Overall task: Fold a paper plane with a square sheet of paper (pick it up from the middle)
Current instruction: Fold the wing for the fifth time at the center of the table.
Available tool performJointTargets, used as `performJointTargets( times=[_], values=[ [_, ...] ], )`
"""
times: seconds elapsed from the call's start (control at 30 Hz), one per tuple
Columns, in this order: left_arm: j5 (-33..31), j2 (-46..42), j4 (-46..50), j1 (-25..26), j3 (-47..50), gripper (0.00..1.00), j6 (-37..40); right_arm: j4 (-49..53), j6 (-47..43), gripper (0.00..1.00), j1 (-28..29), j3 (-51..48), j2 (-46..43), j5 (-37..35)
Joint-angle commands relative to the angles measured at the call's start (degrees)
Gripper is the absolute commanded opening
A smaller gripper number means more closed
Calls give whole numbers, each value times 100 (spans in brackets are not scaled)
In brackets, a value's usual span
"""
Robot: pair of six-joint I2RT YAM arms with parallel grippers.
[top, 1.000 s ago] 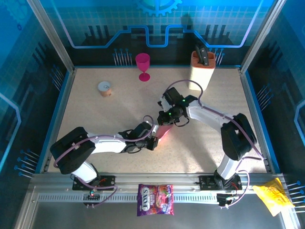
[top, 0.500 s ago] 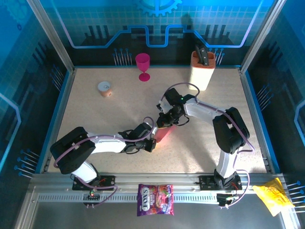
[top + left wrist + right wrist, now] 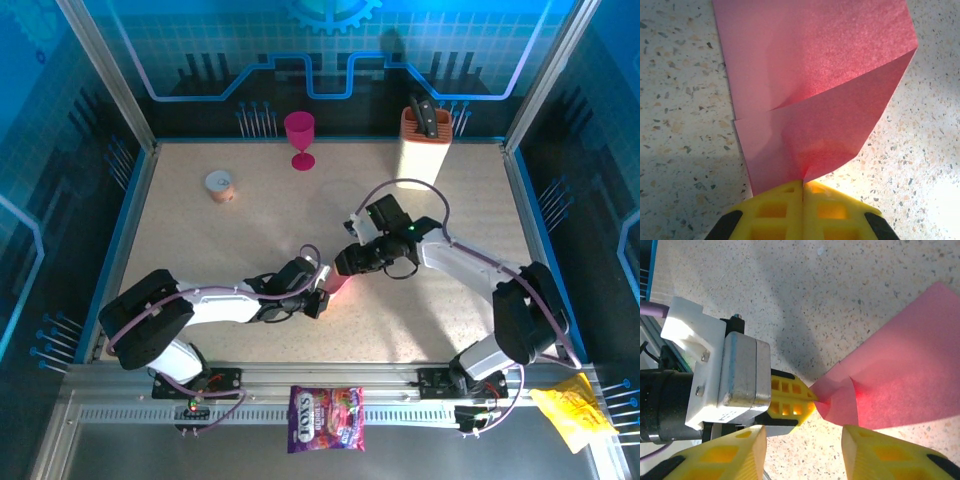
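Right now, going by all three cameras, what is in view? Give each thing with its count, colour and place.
paper sheet: one, salmon pink, partly folded, middle of the table
goblet: one, magenta, far edge, near the middle
knife block: one, cream with dark handles, far right corner
small roll: one, tan and white, far left of the table
candy bag: one, purple printed, on the metal rail between the arm bases
crumpled wrapper: one, yellow, right end of that rail
table: one, speckled beige
left gripper: one, yellow fingers, shut on the paper's near end
right gripper: one, yellow fingers, open, close beside that pinched end
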State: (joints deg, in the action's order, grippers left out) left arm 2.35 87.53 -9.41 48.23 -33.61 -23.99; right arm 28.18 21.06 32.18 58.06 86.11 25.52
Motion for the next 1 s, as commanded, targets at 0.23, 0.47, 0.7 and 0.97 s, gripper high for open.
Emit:
performJointTargets(
  times=[0.23,0.47,0.7,0.97],
  values=[
    [477,35,-192,2,14,0,130,-485,-149,53,33,-539,-449,-511],
    [654,148,-108,-11,-68,0,143,-540,8,48,48,-546,-221,-570],
    [658,378,143,-7,-216,0,343,197,-293,22,18,360,470,-487],
    [675,341,174,-9,-229,0,369,302,-503,0,177,607,1187,-62]
  ],
)
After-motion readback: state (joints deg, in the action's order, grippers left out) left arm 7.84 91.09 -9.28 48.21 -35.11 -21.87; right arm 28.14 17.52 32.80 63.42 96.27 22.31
